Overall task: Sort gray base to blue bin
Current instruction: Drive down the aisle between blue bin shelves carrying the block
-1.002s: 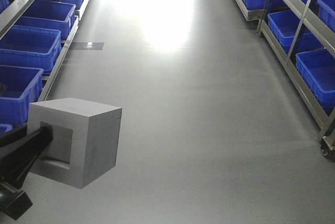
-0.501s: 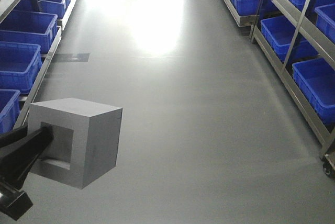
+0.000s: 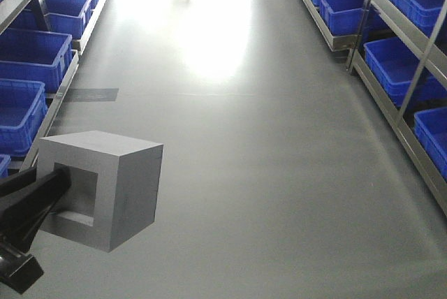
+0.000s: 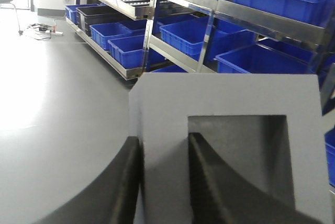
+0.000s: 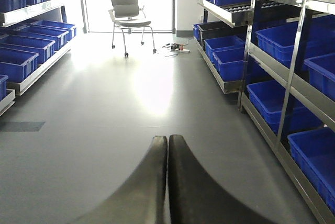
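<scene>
The gray base (image 3: 105, 187) hangs above the floor at the lower left of the front view, its square recess facing left. My left gripper (image 4: 165, 145) is shut on one wall of the gray base (image 4: 230, 109), with one black finger (image 4: 201, 171) inside the recess and the other outside. Rows of blue bins line both sides of the aisle, such as a blue bin (image 3: 17, 114) on the left rack and another (image 3: 398, 65) on the right. My right gripper (image 5: 167, 140) is shut with nothing in it, pointing down the aisle.
Steel racks (image 3: 412, 82) run along both sides of the gray floor. An office chair (image 5: 128, 9) and a power strip with cables (image 5: 175, 48) stand at the far end by the window. A dark patch (image 3: 91, 94) marks the floor on the left.
The racks and bins have slid past in the front view, as the robot's base moves along the aisle. The gray base stays held in the same place in the frame.
</scene>
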